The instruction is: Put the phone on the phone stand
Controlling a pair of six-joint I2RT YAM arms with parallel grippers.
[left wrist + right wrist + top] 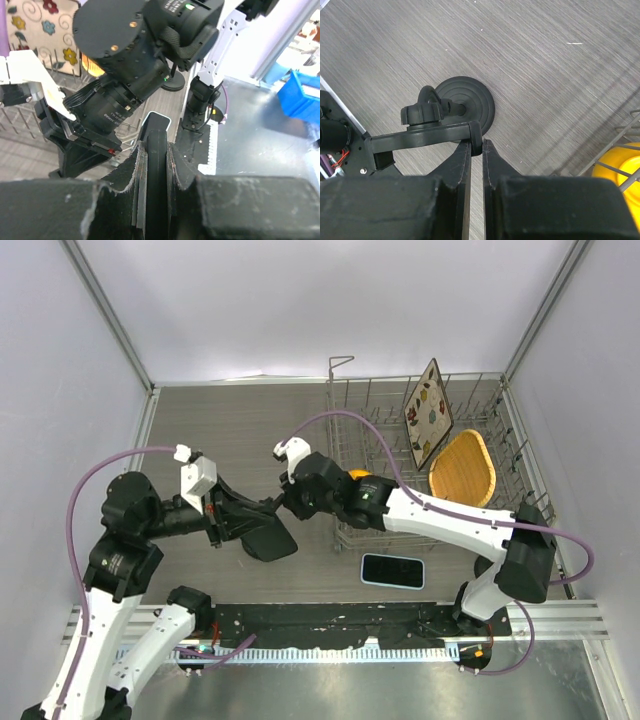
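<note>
The phone, dark-screened with a pale rim, lies flat on the table near the front edge, apart from both grippers; it also shows in the left wrist view, the phone just beyond my fingers. The black phone stand is held off the table between the two arms. My left gripper is shut on the stand's thin plate, seen edge-on. My right gripper pinches the end lip of the stand's arm. Its round base and knob hang over the table.
A wire dish rack fills the right back of the table, holding a patterned board, a wooden plate and a yellow item. A blue bin stands off the table's front.
</note>
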